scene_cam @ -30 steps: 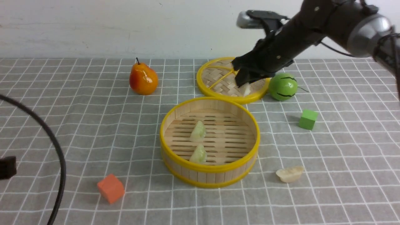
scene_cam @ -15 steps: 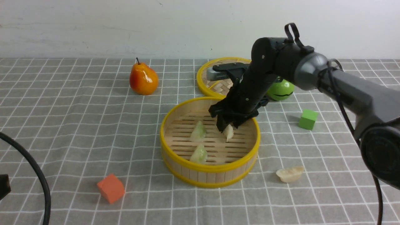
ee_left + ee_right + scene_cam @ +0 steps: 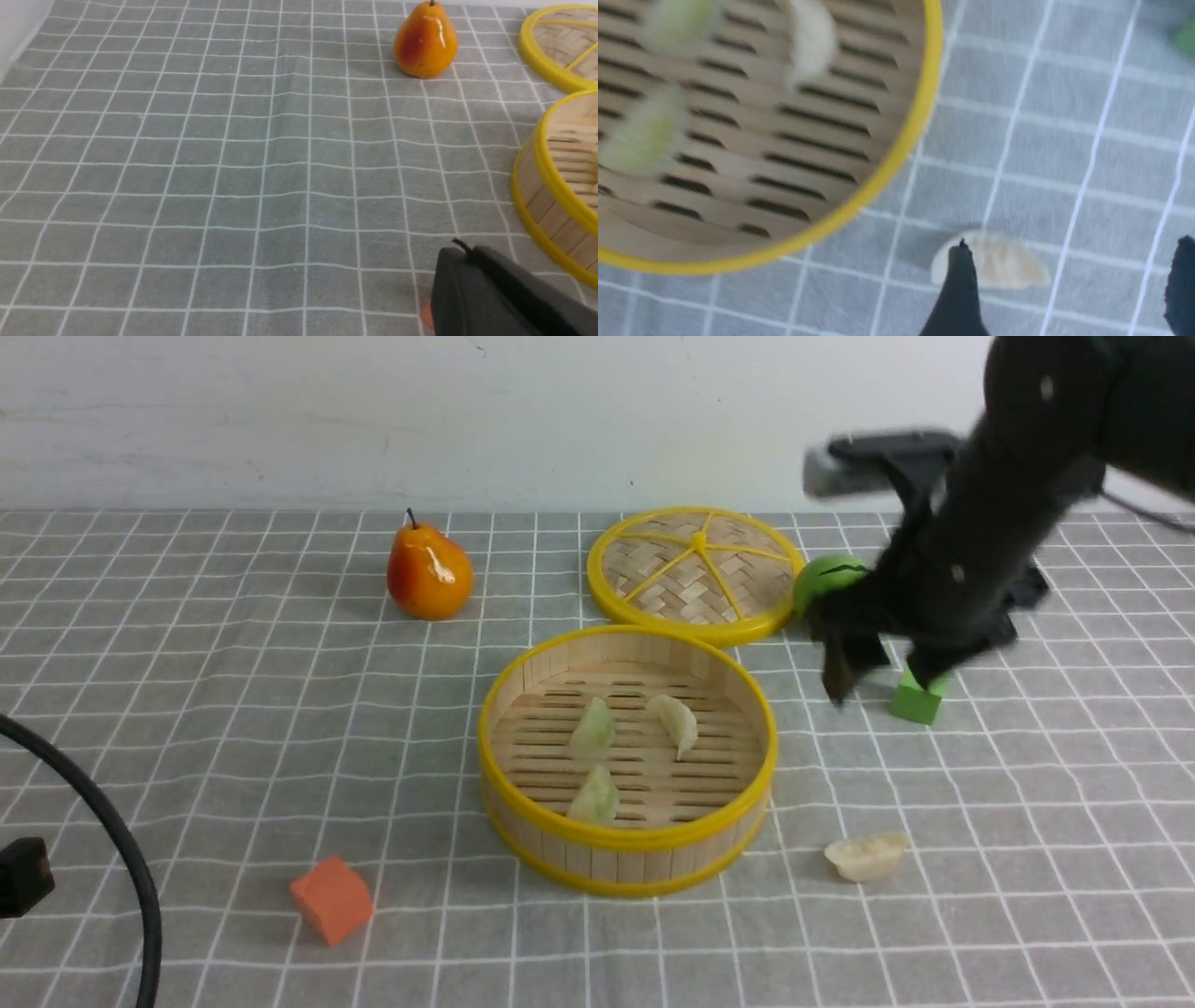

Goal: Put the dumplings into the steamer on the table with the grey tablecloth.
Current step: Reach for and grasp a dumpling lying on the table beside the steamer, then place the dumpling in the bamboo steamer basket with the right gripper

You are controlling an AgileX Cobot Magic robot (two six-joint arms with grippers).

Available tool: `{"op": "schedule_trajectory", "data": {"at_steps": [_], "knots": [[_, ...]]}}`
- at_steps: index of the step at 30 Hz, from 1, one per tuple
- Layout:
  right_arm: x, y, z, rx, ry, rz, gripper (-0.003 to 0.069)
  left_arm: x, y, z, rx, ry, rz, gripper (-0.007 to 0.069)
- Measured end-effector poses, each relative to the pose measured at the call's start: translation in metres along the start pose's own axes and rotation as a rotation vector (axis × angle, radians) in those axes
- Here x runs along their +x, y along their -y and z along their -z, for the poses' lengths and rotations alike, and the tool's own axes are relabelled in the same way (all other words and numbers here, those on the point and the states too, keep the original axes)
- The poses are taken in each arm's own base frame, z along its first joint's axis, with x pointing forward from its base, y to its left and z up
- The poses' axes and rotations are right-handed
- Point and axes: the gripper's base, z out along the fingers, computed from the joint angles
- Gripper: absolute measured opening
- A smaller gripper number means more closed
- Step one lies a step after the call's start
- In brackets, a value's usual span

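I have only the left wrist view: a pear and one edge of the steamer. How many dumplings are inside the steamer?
Observer: Three. A green dumpling, a second green dumpling and a white dumpling lie on the floor of the steamer.
Operator: Where is the fourth one?
Observer: The fourth dumpling lies on the grey tablecloth, to the right of the steamer and nearer the robot.
Operator: Does the right hand hold anything?
Observer: No. The right hand is open and empty, above the tablecloth near the green cube.

Wooden-slat steamer (image 3: 618, 861), glossy pear (image 3: 428, 576)
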Motion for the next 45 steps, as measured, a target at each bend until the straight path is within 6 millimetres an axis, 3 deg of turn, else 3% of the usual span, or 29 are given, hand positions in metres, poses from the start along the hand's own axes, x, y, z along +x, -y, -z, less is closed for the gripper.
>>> {"op": "schedule_trajectory", "data": {"at_steps": [4,8,12,18,23,24,29,33,37,38,41,45], "knots": [[0.043,0.007,-0.034,-0.035,0.02,-0.169,0.0529,0.0,0.001,0.0,0.014,0.003,0.013,-0.0015],[0.067,0.01,-0.055,-0.089,0.062,-0.326,0.0526,-0.001,0.002,0.0,0.02,0.006,0.031,-0.0015],[0.074,0.013,-0.063,-0.082,0.083,-0.34,0.0526,-0.001,0.002,0.0,0.023,0.006,0.042,-0.0015],[0.064,0.015,-0.072,-0.092,0.189,-0.375,0.0521,-0.001,0.002,0.0,0.023,0.006,0.044,-0.0015],[0.066,0.017,-0.09,-0.078,0.162,-0.413,0.0468,0.0,0.002,0.0,0.025,0.003,0.049,-0.0014],[0.066,0.017,-0.09,-0.078,0.163,-0.413,0.0428,0.0,0.002,0.0,0.027,0.001,0.052,-0.0014],[0.066,0.017,-0.09,-0.071,0.158,-0.342,0.0228,0.0,0.003,0.0,0.028,0.001,0.054,-0.0014],[0.066,0.016,-0.081,-0.071,0.152,-0.264,0.0232,0.0,0.003,0.0,0.028,-0.001,0.056,-0.0013],[0.049,0.008,-0.047,-0.1,0.213,-0.18,0.0232,0.0,0.003,0.0,0.028,-0.001,0.056,-0.0012],[0.039,0.002,-0.031,-0.119,0.253,-0.148,0.0232,0.0,0.003,0.0,0.028,-0.001,0.056,-0.0012],[0.022,-0.018,-0.007,-0.166,0.31,-0.075,0.0232,0.0,0.003,0.0,0.029,-0.001,0.056,-0.001],[0.014,-0.053,-0.008,-0.227,0.338,0.011,0.0232,0.0,0.003,0.0,0.029,-0.001,0.057,-0.001]]}}
